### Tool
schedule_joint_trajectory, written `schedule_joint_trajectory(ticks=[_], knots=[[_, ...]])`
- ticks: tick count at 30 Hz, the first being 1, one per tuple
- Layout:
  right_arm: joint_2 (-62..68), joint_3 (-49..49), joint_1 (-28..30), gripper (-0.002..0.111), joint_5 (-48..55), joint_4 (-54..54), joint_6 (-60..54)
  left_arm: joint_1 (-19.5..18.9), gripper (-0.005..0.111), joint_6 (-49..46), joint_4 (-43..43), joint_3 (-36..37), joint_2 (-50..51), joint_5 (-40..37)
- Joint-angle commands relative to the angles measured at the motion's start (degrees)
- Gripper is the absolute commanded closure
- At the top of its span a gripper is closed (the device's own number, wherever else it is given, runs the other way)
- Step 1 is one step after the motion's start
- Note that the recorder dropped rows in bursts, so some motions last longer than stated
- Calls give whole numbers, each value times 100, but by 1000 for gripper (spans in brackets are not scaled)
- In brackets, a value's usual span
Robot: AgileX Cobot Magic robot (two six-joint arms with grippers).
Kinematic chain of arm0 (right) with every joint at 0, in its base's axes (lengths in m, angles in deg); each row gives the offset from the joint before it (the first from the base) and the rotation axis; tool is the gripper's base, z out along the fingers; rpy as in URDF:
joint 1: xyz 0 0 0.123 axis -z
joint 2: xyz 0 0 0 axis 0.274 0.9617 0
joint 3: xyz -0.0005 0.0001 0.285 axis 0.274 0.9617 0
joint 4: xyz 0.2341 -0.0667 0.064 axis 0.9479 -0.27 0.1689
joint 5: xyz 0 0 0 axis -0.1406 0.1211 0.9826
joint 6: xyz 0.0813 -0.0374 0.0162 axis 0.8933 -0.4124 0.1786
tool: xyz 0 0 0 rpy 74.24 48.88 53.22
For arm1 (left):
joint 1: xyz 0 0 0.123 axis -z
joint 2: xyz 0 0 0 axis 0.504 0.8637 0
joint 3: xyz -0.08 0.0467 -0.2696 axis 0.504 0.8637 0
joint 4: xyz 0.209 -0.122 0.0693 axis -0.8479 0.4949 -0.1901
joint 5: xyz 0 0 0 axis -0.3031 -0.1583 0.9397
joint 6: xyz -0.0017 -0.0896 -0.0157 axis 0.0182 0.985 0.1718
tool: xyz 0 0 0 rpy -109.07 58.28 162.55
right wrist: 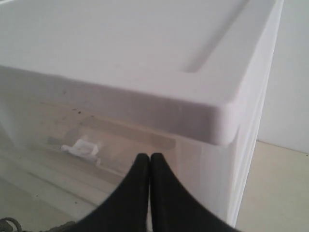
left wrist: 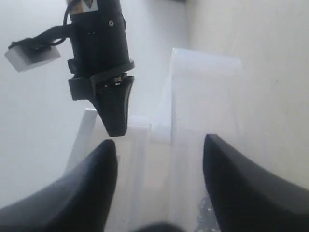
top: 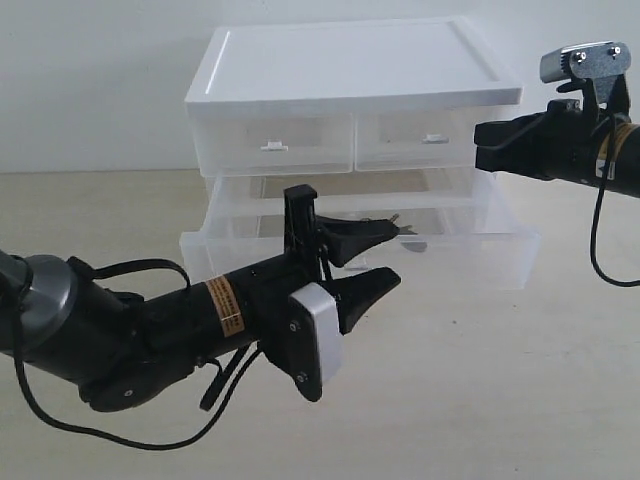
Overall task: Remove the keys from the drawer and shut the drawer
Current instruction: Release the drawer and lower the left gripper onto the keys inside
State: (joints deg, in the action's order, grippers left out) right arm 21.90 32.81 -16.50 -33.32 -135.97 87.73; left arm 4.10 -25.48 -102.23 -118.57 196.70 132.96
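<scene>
The wide translucent drawer [top: 455, 262] stands pulled out of the white cabinet [top: 350, 60]. A dark bit of the keys [top: 408, 229] shows inside it, mostly hidden behind my left gripper's upper finger. My left gripper [top: 398, 253] hovers open at the drawer's front, over its middle, with nothing between its fingers. In the left wrist view the gripper [left wrist: 159, 141] looks along the drawer [left wrist: 205, 92], and a glint of the keys [left wrist: 205, 212] lies by one finger. My right gripper [top: 479, 135] is shut and empty beside the cabinet's upper right corner; in its own view its fingertips [right wrist: 150, 156] are pressed together.
Two half-width drawers [top: 290, 145] with small tab handles [right wrist: 79, 147] sit shut under the cabinet lid [right wrist: 145, 63]. The right arm [left wrist: 99, 48] hangs to the right of the left gripper. The unit stands on a beige tabletop [top: 480, 380] against a pale wall.
</scene>
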Motion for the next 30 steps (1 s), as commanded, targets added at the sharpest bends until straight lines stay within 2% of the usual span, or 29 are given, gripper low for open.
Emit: schedule_joint_trajectory(ticks=[1,4,6,8,10,12,15,17,22,27,30], knots=[[8,-20,-3,108,52,70,-36,226,54,1587,320,179,-258,94],[8,-20,-3,108,79,60,-36,523,54,2290,1007,193,-697,40],[8,-20,-3,108,114,60,-36,714,54,2744,1358,27,-1109,-818],[8,-20,-3,108,141,60,-36,875,55,3512,1411,-346,-1582,-2389],[8,-20,-3,108,141,60,-36,996,57,4542,1204,-974,-1988,-4376],[8,-20,-3,108,141,60,-36,1054,58,5407,1191,-1645,-2179,-6000],[8,-20,-3,108,141,60,-36,1082,58,5871,1215,-2783,-2150,-8410],[8,-20,-3,108,141,60,-36,1082,58,5874,1334,-3327,-1989,-9421],[8,-20,-3,108,141,60,-36,1082,58,5175,2013,-3968,-1404,-10220],[8,-20,-3,108,153,73,-23,851,58,5346,2825,-4412,-790,-10110],[8,-20,-3,108,153,73,-23,645,58,5448,2906,-4680,-442,-9969]])
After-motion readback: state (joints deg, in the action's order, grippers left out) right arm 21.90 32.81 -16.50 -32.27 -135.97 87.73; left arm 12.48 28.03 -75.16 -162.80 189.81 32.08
